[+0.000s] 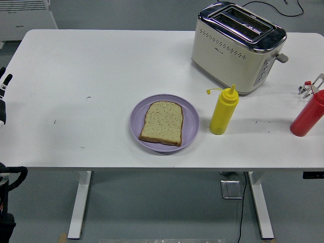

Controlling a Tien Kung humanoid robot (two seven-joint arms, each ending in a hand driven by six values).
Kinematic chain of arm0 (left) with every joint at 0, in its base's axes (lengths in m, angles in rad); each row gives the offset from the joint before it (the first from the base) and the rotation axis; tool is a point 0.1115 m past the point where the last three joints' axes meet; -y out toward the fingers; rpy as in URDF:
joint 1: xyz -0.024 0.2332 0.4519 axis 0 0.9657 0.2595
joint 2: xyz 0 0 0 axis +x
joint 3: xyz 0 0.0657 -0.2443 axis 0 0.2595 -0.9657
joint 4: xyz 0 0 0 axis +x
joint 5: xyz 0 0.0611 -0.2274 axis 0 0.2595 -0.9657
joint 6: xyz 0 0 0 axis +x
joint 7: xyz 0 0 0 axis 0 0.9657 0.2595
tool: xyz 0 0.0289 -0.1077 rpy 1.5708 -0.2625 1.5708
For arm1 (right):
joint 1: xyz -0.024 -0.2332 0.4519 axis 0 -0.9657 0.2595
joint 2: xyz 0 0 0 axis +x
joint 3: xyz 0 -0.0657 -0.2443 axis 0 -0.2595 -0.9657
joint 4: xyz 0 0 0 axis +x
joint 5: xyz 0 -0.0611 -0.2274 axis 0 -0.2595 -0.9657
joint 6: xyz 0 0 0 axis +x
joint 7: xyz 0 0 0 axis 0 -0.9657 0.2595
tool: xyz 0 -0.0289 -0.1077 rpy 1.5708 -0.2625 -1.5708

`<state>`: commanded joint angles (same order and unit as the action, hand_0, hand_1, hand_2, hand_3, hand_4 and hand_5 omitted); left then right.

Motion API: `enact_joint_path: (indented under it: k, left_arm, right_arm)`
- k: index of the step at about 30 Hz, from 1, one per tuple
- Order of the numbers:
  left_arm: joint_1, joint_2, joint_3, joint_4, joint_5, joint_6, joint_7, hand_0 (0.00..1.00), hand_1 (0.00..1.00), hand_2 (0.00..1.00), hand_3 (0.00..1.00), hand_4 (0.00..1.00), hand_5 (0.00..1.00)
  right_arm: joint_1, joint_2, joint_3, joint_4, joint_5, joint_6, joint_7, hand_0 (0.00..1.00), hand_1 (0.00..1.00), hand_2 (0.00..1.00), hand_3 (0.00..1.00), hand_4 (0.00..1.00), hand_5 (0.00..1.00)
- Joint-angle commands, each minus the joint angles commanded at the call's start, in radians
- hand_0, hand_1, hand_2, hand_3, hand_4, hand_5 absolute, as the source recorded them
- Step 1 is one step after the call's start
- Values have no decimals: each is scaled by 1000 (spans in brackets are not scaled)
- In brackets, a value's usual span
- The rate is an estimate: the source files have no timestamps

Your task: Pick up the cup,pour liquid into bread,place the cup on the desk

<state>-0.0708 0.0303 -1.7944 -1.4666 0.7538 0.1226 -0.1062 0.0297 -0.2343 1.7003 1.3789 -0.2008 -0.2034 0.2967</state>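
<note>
A slice of bread (161,123) lies flat on a purple plate (190,119) near the table's front middle. A yellow squeeze bottle (223,112) stands upright just right of the plate, with its cap hanging off to the left. A red squeeze bottle (307,118) stands at the right edge. No cup shows. Only a small part of my left hand (3,96) shows at the left edge, far from the plate. A small metal object lies at the right edge, just behind the red bottle's tip. I cannot tell if it touches the bottle.
A cream and chrome toaster (237,46) stands at the back right, behind the yellow bottle. The white table (86,66) runs bare across its left half. A black cable (273,7) trails behind the toaster.
</note>
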Motion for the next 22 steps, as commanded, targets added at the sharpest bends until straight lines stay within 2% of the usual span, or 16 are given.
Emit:
enact_joint_path:
  k: [22]
  left_arm:
    - [0,1,2,-1,0,1,-1,716,755,789,703,663,998]
  right_arm:
    - [-1,0,-1,-2,-2,-3,-8,804,750,769,808,620,564]
